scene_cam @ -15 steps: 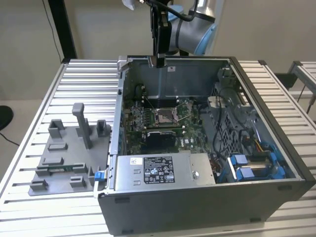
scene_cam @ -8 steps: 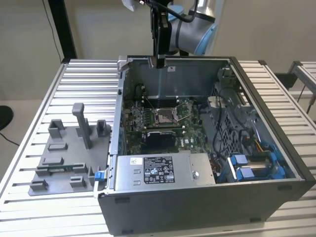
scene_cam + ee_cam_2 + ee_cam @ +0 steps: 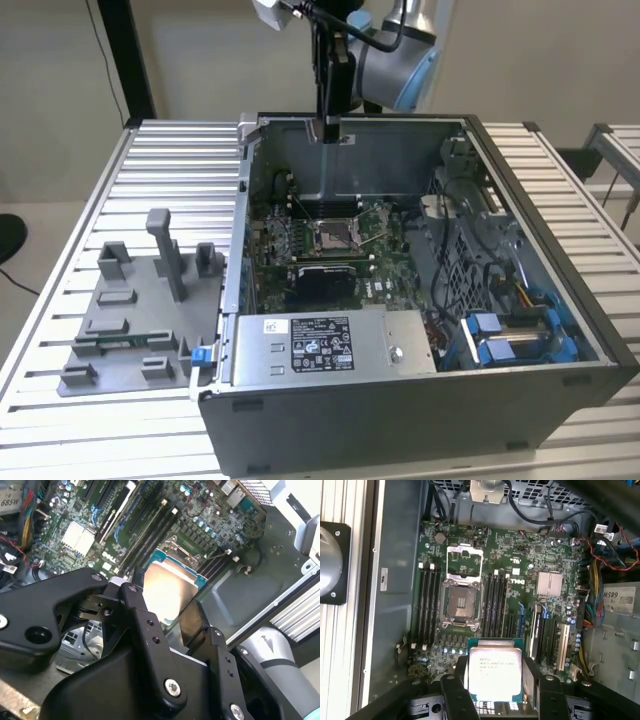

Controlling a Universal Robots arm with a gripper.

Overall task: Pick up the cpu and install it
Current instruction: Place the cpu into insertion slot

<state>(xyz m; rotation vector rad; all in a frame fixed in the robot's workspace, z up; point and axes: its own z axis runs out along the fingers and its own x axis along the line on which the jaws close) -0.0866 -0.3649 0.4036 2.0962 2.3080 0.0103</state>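
Note:
The cpu [image 3: 495, 672], a flat square chip with a pale silver top, is clamped between my gripper's two black fingers [image 3: 454, 686] in both wrist views. In the second wrist view the cpu [image 3: 167, 592] reflects light, and my gripper [image 3: 162, 602] is shut on its edges. In the exterior view my gripper [image 3: 330, 128] hangs over the far rim of the open computer case [image 3: 420, 400]. It is high above the motherboard. The metal-framed socket [image 3: 332, 236] lies open on the board with its load plate raised. The socket [image 3: 461, 602] is apart from the held chip.
A grey fixture tray [image 3: 130, 310] with upright blocks sits on the ribbed table at the exterior view's left. Inside the case are the power supply [image 3: 320, 345], blue drive brackets [image 3: 510, 335], cable bundles [image 3: 450, 250] and memory slots [image 3: 495, 602] beside the socket.

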